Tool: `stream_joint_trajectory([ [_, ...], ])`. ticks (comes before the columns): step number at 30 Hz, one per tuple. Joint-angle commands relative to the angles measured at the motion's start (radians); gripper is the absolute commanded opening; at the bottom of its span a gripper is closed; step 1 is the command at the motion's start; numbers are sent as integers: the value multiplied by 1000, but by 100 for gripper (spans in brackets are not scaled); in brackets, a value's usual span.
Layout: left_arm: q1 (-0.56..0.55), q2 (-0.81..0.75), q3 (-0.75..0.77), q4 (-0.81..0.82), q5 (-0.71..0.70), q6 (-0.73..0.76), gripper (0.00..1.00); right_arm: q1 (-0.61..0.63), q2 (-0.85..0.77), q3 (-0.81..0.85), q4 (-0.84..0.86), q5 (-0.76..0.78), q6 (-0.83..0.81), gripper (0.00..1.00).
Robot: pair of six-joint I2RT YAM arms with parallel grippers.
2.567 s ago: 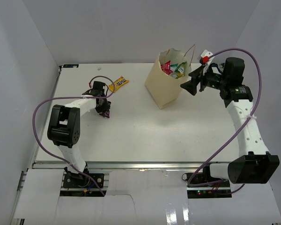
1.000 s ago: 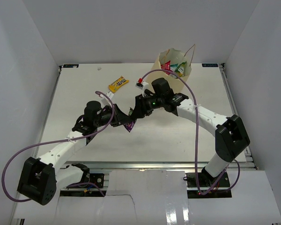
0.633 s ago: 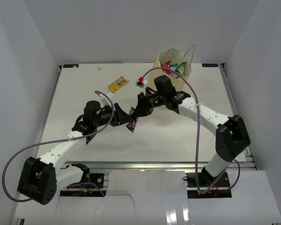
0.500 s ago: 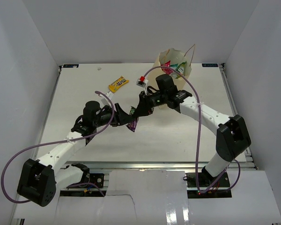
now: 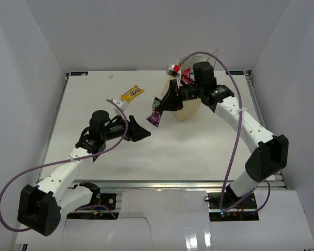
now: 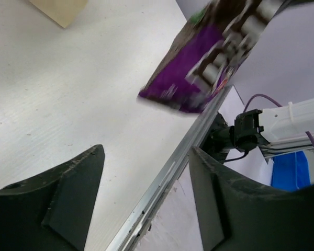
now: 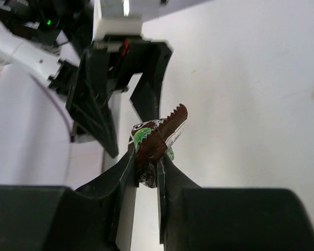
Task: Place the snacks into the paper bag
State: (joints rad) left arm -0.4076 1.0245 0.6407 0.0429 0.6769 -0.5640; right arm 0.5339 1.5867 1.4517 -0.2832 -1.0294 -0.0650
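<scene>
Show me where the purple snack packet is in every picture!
Top external: purple packet, middle, hanging from the right pincer.
Left wrist: packet upper right, blurred.
Right wrist: packet centre, pinched edge-on.
Shared landmark: the open left pincer.

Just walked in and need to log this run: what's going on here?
Two robot arms are packing snacks into a paper bag. The right gripper is shut on a purple packet, held in the air beside the bag. The left gripper is open and empty. A yellow packet lies on the table.
</scene>
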Motion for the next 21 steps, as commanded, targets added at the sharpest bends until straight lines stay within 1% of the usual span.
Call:
stream_joint_trajectory([
  [1, 16, -41, 72, -90, -78, 76, 77, -67, -85, 230, -57, 43, -148, 8],
  [2, 19, -41, 97, -131, -173, 90, 81, -121, -86, 272, -59, 67, -151, 8],
  [3, 23, -40, 109, -143, -203, 99, 82, -152, -87, 313, -57, 133, -153, 8],
  [4, 24, -26, 123, -155, -235, 105, 84, -181, -80, 394, -53, 170, -148, 8],
  [5, 26, -17, 151, -178, -270, 105, 86, -245, -76, 433, -47, 202, -142, 8],
  [6, 29, -8, 163, -192, -340, 102, 86, -277, -71, 468, -30, 274, -131, 8],
  [7, 32, 5, 174, -202, -371, 101, 87, -308, -67, 510, -7, 305, -115, 8],
  [8, 32, 28, 191, -215, -394, 98, 87, -368, -68, 515, 19, 340, -78, 8],
  [9, 36, 38, 197, -219, -428, 90, 87, -394, -71, 515, 47, 427, -61, 8],
  [10, 36, 46, 200, -216, -439, 84, 87, -432, -77, 494, 100, 463, -52, 8],
  [12, 38, 66, 200, -206, -456, 66, 87, -449, -73, 472, 128, 561, -45, 8],
  [14, 41, 81, 200, -192, -470, 56, 87, -451, -38, 458, 130, 601, -74, 8],
  [18, 56, 123, 223, -189, -487, 39, 89, -445, 68, 458, 134, 624, -126, 8],
  [19, 62, 134, 232, -189, -478, 35, 89, -439, 122, 464, 139, 629, -143, 8],
  [21, 78, 169, 249, -189, -468, 29, 89, -433, 180, 524, 124, 638, -179, 8],
])
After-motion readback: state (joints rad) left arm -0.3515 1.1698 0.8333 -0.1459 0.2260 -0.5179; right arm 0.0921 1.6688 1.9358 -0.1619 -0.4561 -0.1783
